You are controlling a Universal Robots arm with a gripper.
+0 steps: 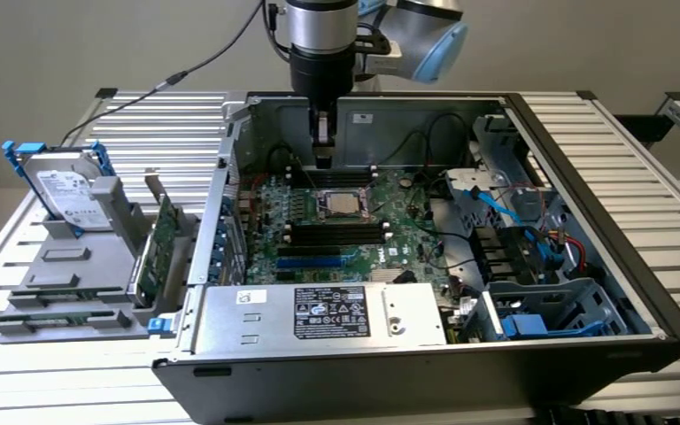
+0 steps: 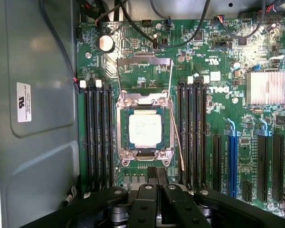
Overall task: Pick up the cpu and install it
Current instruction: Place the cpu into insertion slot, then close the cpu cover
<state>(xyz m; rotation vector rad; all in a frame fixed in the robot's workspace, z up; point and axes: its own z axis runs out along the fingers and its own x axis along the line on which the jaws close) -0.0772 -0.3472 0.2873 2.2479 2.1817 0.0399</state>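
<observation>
1. The cpu (image 1: 340,204) (image 2: 145,130) lies flat in the socket near the middle of the green motherboard (image 1: 316,243) (image 2: 204,57), inside the open computer case (image 1: 606,190).
2. It is a small square chip with a pale, dull silver metal top that carries a few faint lines of print. A thin darker rim runs around that top.
3. A silvery socket bracket surrounds the chip on all sides, and a metal frame (image 2: 145,61) stands hinged back just beside the socket.
4. Rows of black memory slots (image 2: 97,133) flank the socket on two sides.
5. The pincer (image 1: 322,159) (image 2: 156,173) hangs above the board near the socket. Its dark fingers are pressed together with nothing between them, and it does not touch the cpu.
6. The case rests on a slatted metal tabletop (image 1: 174,115).
7. Toward the exterior view's left, outside the case, a grey stand (image 1: 68,266) holds a label-covered hard drive (image 1: 66,190) in a blue frame, with a long green circuit card (image 1: 157,243) upright beside it.
</observation>
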